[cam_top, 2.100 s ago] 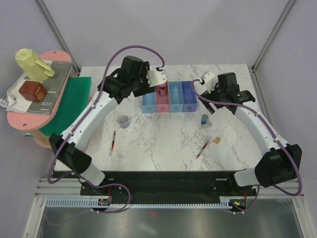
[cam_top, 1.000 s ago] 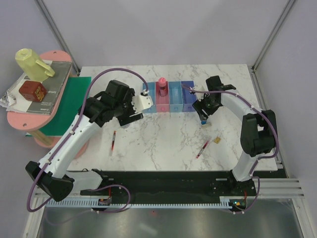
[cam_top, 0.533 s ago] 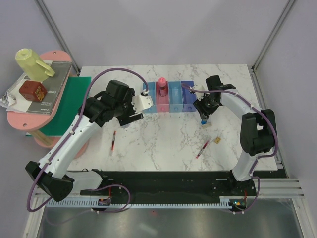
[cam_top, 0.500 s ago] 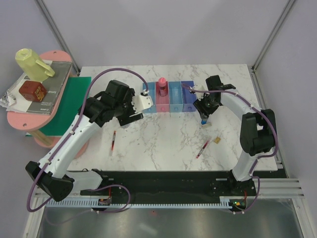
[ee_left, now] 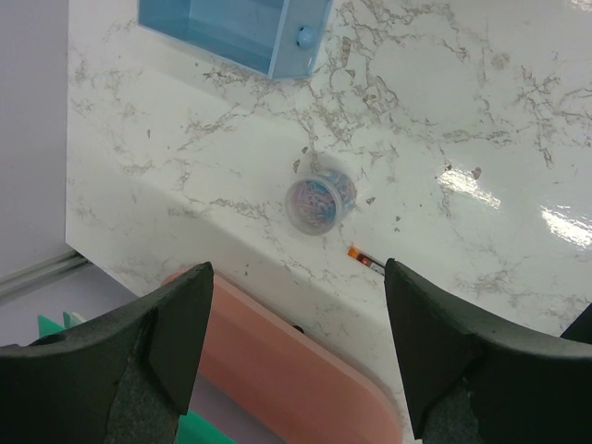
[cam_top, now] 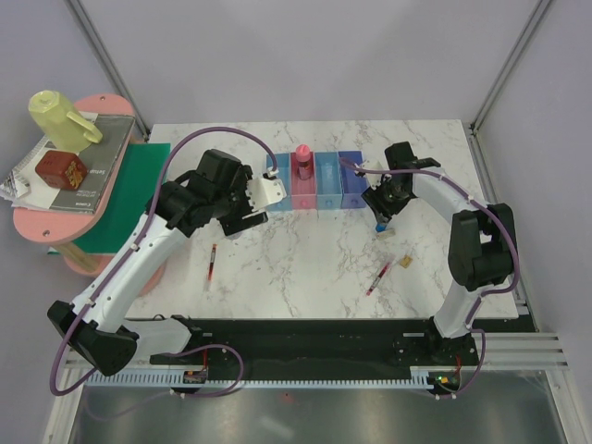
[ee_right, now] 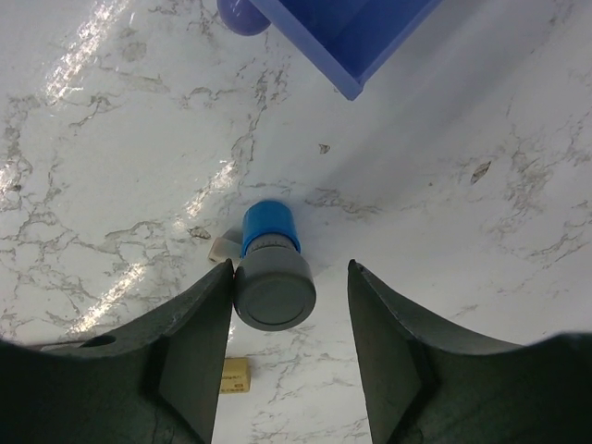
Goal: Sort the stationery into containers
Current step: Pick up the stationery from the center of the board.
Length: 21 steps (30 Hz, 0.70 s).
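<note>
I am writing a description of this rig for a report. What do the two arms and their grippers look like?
The left arm and right arm have slim white links joined by bulky black joints. A thin purple cable loops loosely along each. The left gripper and right gripper have broad, dark matte fingers without visible markings.

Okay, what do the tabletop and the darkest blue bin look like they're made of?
Tabletop: white with grey veins and bright glare patches, so polished marble or a marble-look laminate; the pictures cannot settle which. Violet-blue bin: probably moulded plastic, smooth and evenly coloured, with thin straight walls.
</note>
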{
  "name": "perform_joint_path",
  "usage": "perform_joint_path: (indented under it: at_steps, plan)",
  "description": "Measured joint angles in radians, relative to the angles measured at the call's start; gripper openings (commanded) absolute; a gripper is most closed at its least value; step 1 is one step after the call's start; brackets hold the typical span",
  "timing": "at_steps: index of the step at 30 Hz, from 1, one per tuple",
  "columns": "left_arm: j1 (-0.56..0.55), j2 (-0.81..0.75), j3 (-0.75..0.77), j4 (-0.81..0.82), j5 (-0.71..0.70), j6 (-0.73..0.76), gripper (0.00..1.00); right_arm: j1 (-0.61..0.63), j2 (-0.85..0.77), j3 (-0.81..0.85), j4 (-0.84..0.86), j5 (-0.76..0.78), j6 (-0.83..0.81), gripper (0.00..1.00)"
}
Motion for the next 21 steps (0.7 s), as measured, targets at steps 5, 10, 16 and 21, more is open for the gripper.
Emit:
perform_joint_path:
  at_steps: [5, 10, 16, 21]
  plan:
    - [0.000, 0.000, 0.006, -0.003, 0.000, 0.000, 0.82, 0.000, -0.005, -0.008, -0.011, -0.002, -0.008, 0.56]
    - [0.000, 0.000, 0.010, -0.005, 0.001, 0.000, 0.82, 0.000, -0.007, -0.008, -0.014, -0.003, -0.013, 0.37]
    - [0.000, 0.002, 0.013, -0.005, 0.001, 0.000, 0.82, 0.000, -0.008, -0.008, -0.019, -0.007, -0.015, 0.20]
    - [0.000, 0.005, 0.019, -0.006, 0.002, 0.000, 0.82, 0.000, -0.011, -0.008, -0.030, -0.021, -0.014, 0.16]
